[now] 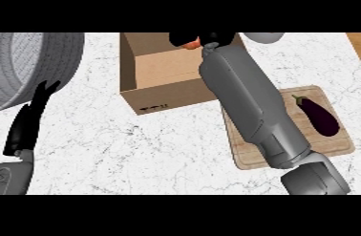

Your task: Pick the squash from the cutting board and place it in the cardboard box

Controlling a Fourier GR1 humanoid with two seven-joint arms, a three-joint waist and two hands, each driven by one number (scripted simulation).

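Squash (191,44): orange, partly hidden, found above the far edge of the box's (165,94) open top; not yet set down inside.
Right hand (215,38): held over the box, fingers clenched round the squash.
Left hand (25,127): left of the box, fingers straight, nothing held, at rest.
Board (247,156): right of the box; only an eggplant (319,116) is borne.
Status: pick judged done, carry nearly done; lowering and release into the box are left.
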